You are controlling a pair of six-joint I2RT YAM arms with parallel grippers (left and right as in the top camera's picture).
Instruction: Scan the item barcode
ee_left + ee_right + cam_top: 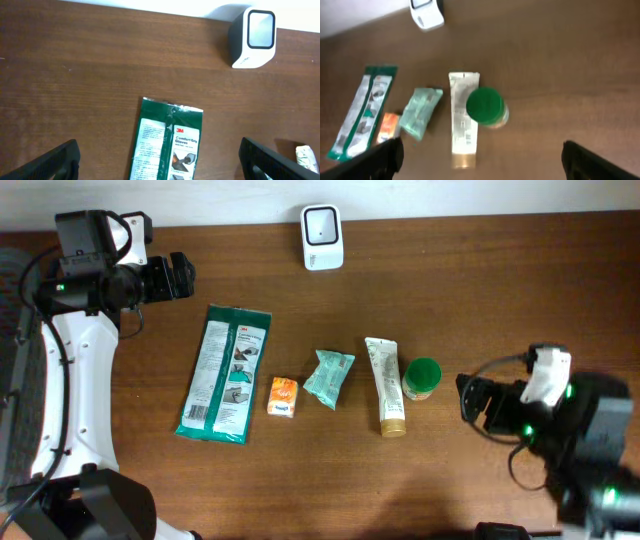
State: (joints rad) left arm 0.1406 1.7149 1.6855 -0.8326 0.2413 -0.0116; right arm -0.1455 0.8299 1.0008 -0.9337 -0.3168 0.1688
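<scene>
The white barcode scanner (322, 237) stands at the table's far edge, its window (260, 29) showing in the left wrist view. A green 3M glove packet (224, 373) lies flat on the wood. To its right lie a small orange packet (283, 396), a teal pouch (328, 377), a white tube (385, 385) and a green-lidded jar (422, 377). My left gripper (185, 277) hangs open above and behind the glove packet (167, 145), holding nothing. My right gripper (470, 402) is open just right of the jar (485, 106), apart from it, with nothing in it.
The pale wall strip runs behind the scanner (426, 12). Bare brown tabletop (500, 290) stretches on the right and along the front edge. The left arm's white links (70, 380) lie along the table's left side.
</scene>
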